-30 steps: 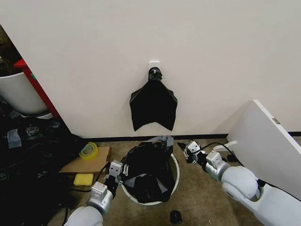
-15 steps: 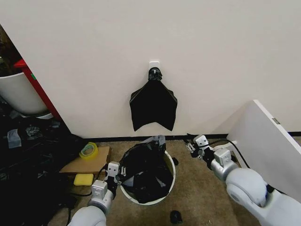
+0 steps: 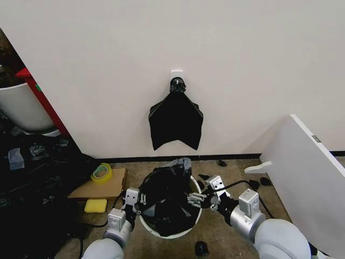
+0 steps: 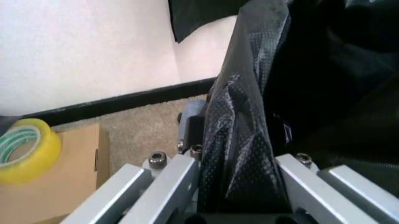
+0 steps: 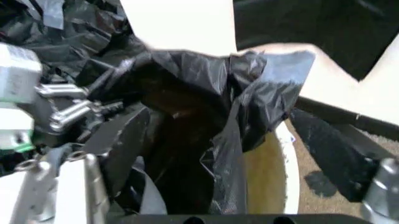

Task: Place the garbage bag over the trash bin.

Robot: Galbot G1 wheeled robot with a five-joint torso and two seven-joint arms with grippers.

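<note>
Left gripper [image 3: 141,200], lower centre-left of the head view: fingers [image 4: 163,179] clenched on a fold of the garbage bag [image 3: 167,198], film pinched between them. Right gripper [image 3: 198,199], lower centre-right: fingers spread, one either side of the bag's right edge at the rim, not gripping it. The bag sits bunched inside the trash bin [image 3: 200,206], its mouth not yet stretched over the rim. The bin stands on brown carpet [image 3: 237,175] before a white wall [image 3: 242,65]. A black fan-shaped bundle [image 3: 176,124] hangs on the wall above. Yellow tape roll [image 3: 101,172] lies on cardboard [image 3: 99,189], lower left.
</note>
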